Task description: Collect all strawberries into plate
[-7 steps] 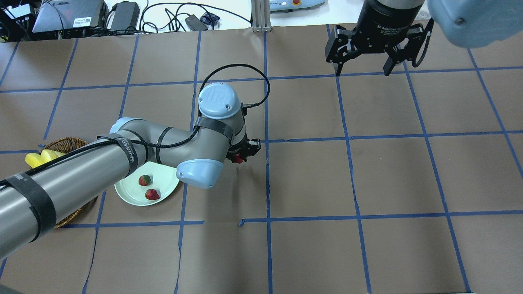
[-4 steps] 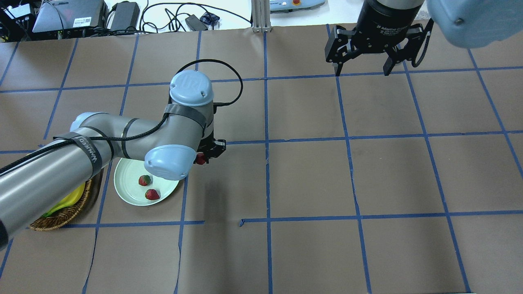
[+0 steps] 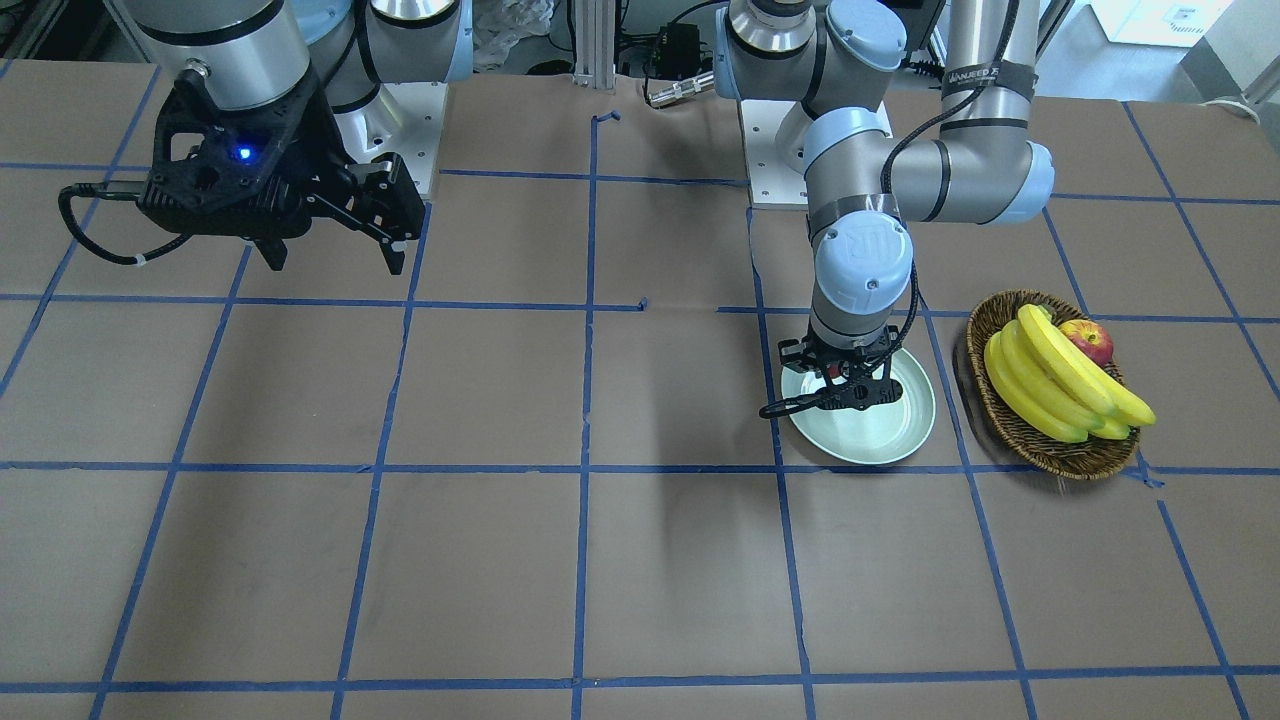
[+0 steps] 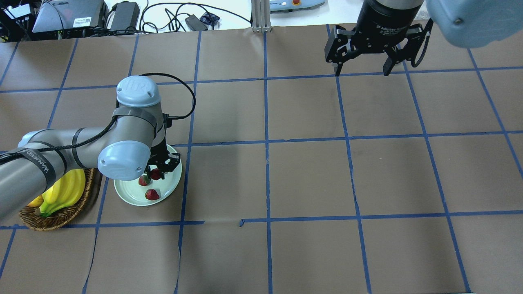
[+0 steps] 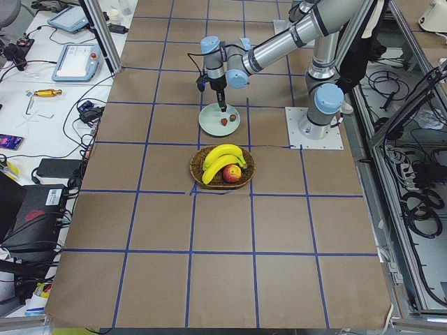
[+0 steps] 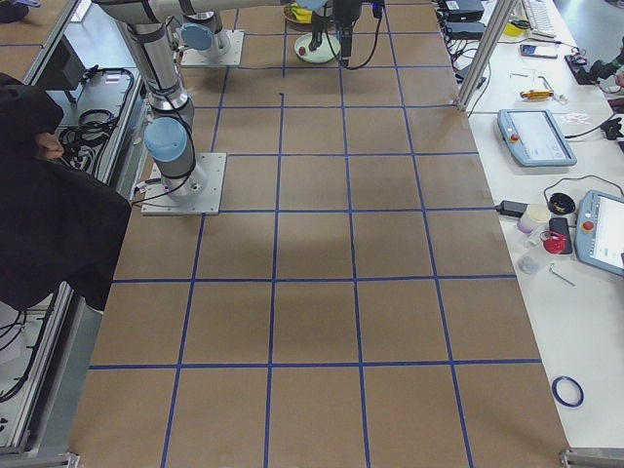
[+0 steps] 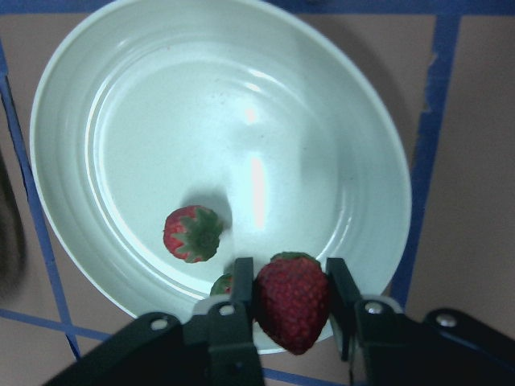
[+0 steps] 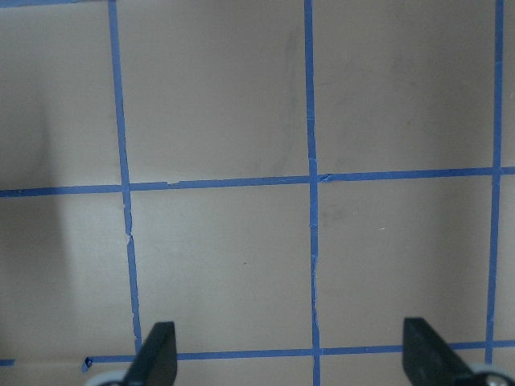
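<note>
The pale mint-green plate (image 4: 169, 184) lies on the left of the brown table. Two strawberries lie on it, one near the middle (image 4: 143, 180) and one near the front rim (image 4: 152, 194). My left gripper (image 4: 157, 173) is shut on a third strawberry (image 4: 155, 174) and holds it just above the plate. In the left wrist view the held strawberry (image 7: 291, 312) sits between the fingers over the plate (image 7: 241, 137). One lying strawberry (image 7: 191, 234) shows whole there; the other (image 7: 224, 283) is partly hidden. My right gripper (image 4: 361, 68) is open and empty at the far right.
A brown wicker basket (image 3: 1010, 432) with bananas (image 3: 1050, 385) and a red-yellow apple (image 3: 1088, 340) stands close beside the plate, on its outer side. Cables and devices lie beyond the table's far edge. Blue tape lines grid the table.
My left arm has swung to the left with the strawberry, from right of the plate to over the plate. The right arm has not moved.
</note>
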{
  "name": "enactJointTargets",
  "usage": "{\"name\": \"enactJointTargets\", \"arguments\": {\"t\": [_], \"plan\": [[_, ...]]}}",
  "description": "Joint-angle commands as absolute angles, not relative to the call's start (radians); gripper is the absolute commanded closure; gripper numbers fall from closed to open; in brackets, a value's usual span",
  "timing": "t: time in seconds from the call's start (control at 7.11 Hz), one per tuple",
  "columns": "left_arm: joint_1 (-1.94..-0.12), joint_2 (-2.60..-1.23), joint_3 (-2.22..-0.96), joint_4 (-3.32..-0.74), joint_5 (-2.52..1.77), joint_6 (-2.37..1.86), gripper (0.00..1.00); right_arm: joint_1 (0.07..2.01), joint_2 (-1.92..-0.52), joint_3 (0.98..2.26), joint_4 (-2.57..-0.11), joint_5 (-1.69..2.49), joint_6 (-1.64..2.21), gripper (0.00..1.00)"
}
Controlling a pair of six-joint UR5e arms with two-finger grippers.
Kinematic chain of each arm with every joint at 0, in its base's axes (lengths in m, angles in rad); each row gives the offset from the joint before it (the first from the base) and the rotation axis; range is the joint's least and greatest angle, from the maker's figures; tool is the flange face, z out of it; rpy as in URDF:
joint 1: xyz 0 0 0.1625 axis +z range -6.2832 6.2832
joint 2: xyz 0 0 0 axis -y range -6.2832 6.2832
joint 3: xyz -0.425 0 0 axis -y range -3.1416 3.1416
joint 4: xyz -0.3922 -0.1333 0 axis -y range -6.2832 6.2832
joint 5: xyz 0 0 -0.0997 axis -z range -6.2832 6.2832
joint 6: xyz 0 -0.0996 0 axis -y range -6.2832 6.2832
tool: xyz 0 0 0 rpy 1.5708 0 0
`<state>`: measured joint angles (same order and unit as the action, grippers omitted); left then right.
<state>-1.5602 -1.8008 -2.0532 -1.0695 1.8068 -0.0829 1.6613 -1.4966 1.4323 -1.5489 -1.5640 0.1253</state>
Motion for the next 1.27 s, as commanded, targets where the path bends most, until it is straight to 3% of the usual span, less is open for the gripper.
{"name": "enactJointTargets", "arguments": {"t": [0.0, 0.14, 0.56, 0.84, 1.13], "plan": [[-1.551, -1.822, -2.059, -1.057, 1.799, -0.072, 0.28, 1.661, -1.496, 1.431, -1.549, -1.565, 0.126, 0.00], [-1.552, -1.825, -2.046, -1.057, 1.799, -0.069, 0.00, 1.661, -1.497, 1.431, -1.546, -1.565, 0.126, 0.00], [-1.580, -1.741, -1.921, -1.067, 1.731, -0.072, 0.00, 1.661, -1.497, 1.431, -1.546, -1.565, 0.126, 0.00], [-1.614, -1.675, -1.709, -1.310, 1.686, -0.061, 0.00, 1.663, -1.497, 1.431, -1.545, -1.563, 0.126, 0.00], [-1.664, -1.635, -1.559, -1.387, 1.637, -0.075, 0.00, 1.664, -1.497, 1.433, -1.542, -1.565, 0.126, 0.00]]}}
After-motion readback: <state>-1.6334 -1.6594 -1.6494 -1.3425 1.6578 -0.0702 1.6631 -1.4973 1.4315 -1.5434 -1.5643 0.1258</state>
